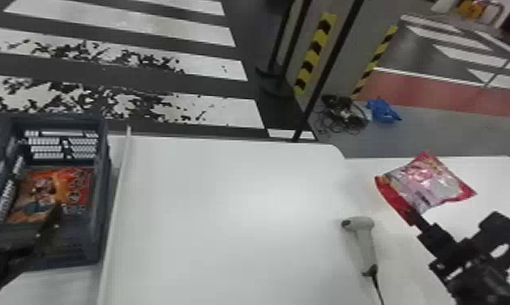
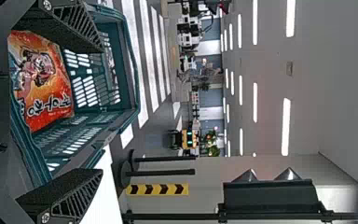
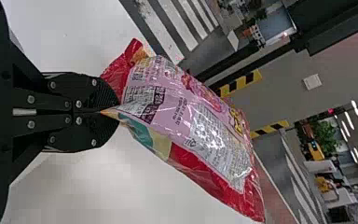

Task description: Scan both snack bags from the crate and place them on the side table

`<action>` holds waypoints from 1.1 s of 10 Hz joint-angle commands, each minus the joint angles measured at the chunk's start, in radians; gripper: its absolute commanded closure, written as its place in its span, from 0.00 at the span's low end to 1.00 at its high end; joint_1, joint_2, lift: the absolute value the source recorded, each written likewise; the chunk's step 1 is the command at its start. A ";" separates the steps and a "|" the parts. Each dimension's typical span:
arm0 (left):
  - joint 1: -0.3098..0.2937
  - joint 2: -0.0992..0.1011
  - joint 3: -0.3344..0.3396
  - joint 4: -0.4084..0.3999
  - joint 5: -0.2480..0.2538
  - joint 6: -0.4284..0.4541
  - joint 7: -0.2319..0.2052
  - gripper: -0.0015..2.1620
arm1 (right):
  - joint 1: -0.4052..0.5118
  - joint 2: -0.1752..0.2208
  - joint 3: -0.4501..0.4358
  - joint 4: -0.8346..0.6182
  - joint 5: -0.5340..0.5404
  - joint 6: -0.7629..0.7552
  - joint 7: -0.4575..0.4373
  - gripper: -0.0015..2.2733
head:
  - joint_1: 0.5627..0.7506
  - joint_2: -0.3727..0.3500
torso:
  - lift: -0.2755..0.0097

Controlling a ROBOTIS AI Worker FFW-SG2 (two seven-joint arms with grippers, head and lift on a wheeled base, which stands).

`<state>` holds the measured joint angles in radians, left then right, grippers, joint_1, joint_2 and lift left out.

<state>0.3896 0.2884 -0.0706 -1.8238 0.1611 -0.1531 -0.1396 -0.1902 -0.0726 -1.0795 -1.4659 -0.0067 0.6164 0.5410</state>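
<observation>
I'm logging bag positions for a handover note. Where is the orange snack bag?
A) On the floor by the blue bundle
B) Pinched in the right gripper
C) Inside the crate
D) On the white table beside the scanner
C: the orange snack bag lies within the walls of the crate, on the robot's left.
</observation>
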 commanded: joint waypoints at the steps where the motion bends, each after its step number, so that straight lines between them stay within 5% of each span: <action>1: -0.001 0.000 0.000 0.000 0.000 0.002 0.000 0.04 | -0.002 -0.039 -0.002 0.105 -0.006 -0.080 -0.043 0.99 | 0.70 0.03 | 0.62; 5: -0.012 0.000 -0.001 0.009 0.003 0.002 0.000 0.04 | -0.026 -0.153 0.013 0.424 0.002 -0.399 -0.190 0.96 | 0.70 0.03 | 0.62; 6: -0.014 0.000 -0.001 0.011 0.005 0.002 0.000 0.04 | -0.037 -0.165 0.015 0.472 0.011 -0.448 -0.217 0.88 | 0.70 0.03 | 0.62; 7: -0.015 0.000 -0.001 0.011 0.005 0.002 0.000 0.04 | -0.043 -0.174 0.019 0.504 0.017 -0.500 -0.219 0.69 | 0.70 0.03 | 0.62; 9: -0.020 0.000 -0.001 0.011 0.009 0.002 0.000 0.04 | -0.043 -0.180 0.035 0.518 0.024 -0.513 -0.220 0.00 | 0.70 0.03 | 0.62; 11: -0.018 0.002 0.002 0.008 0.011 0.002 0.000 0.04 | -0.043 -0.179 0.036 0.518 0.030 -0.519 -0.219 0.01 | 0.70 0.03 | 0.62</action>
<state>0.3705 0.2890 -0.0702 -1.8150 0.1710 -0.1510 -0.1395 -0.2332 -0.2516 -1.0433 -0.9481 0.0227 0.0982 0.3215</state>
